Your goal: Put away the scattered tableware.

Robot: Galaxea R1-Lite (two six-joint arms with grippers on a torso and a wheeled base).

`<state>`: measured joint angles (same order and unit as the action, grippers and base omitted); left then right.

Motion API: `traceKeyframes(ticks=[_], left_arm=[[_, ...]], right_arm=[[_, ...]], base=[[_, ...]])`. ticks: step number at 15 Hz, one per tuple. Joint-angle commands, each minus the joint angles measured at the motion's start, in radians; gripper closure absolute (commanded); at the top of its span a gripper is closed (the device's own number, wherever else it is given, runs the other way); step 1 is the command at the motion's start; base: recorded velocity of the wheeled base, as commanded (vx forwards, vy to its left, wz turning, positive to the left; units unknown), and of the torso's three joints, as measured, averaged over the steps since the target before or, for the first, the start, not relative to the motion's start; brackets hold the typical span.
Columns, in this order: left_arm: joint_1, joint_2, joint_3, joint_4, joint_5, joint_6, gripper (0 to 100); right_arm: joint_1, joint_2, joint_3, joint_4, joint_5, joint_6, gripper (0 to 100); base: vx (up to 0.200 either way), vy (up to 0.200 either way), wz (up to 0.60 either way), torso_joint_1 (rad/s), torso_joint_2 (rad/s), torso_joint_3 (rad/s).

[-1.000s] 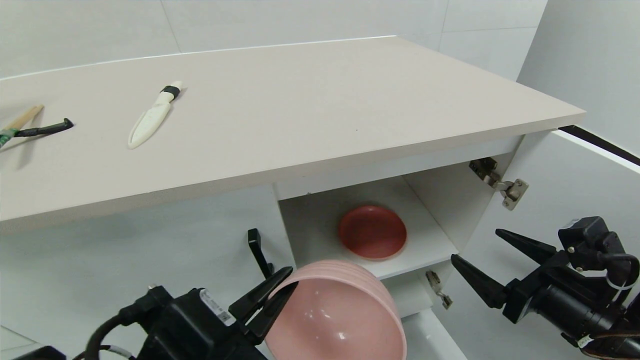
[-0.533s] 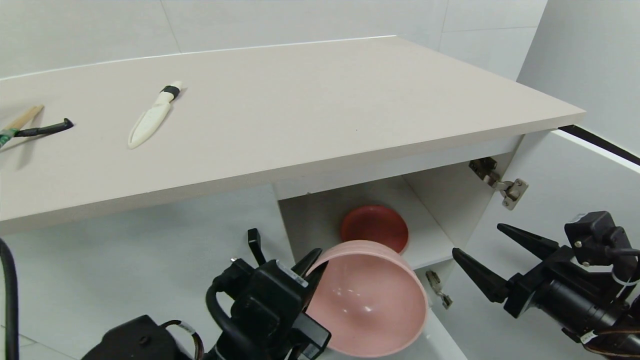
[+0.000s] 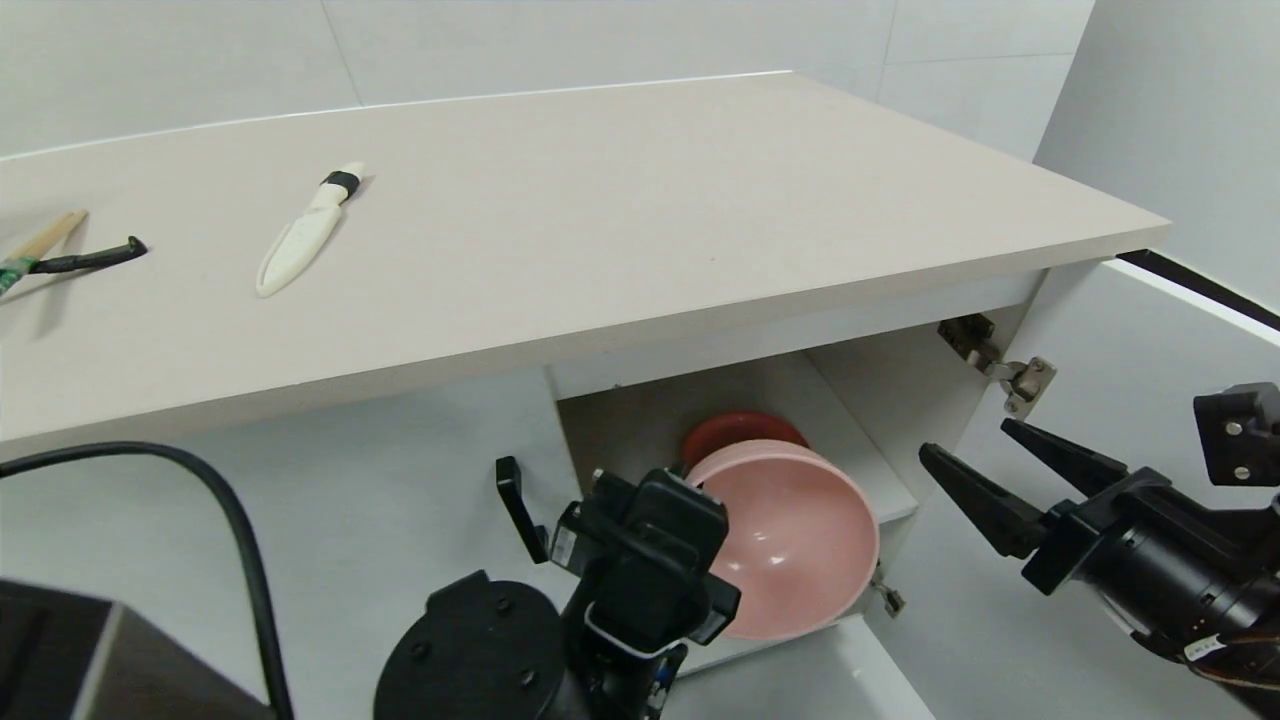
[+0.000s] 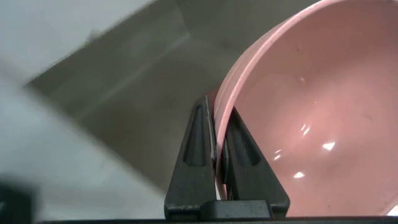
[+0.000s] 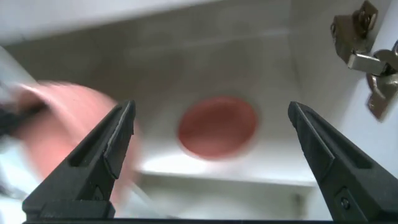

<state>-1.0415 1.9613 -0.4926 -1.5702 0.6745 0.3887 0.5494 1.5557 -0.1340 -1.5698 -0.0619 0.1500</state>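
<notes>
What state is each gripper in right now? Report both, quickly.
Left gripper: shut on the rim of the pink bowl.
Right gripper: open, holding nothing.

A pink bowl (image 3: 800, 540) is tipped on its side at the front of the open cupboard shelf (image 3: 640, 440), with its shiny inside facing near. The left gripper (image 4: 216, 118) pinches its rim between two black fingers (image 4: 198, 146). A red dish (image 3: 740, 430) lies flat on the shelf just behind it. A white knife (image 3: 305, 232) with a black band lies flat on the bench (image 3: 650, 200), far left.
</notes>
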Motion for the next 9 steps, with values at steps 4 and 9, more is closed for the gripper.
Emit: traceKeyframes(ticks=[4,9], left_arm=[[0.001,0.134,-0.135,-0.001,0.033,-0.001,100],[-0.011,0.157,-0.201,-0.001,0.031,0.001,100]], right_arm=[[0.001,0.006,-0.007,-0.001,0.001,0.002,0],[0.053,0.032,0.047,-0.001,0.002,-0.018,0]], base=[[0.0,0.0,0.0,0.0,0.0,0.0],[0.0,0.0,0.0,0.0,0.0,0.0]])
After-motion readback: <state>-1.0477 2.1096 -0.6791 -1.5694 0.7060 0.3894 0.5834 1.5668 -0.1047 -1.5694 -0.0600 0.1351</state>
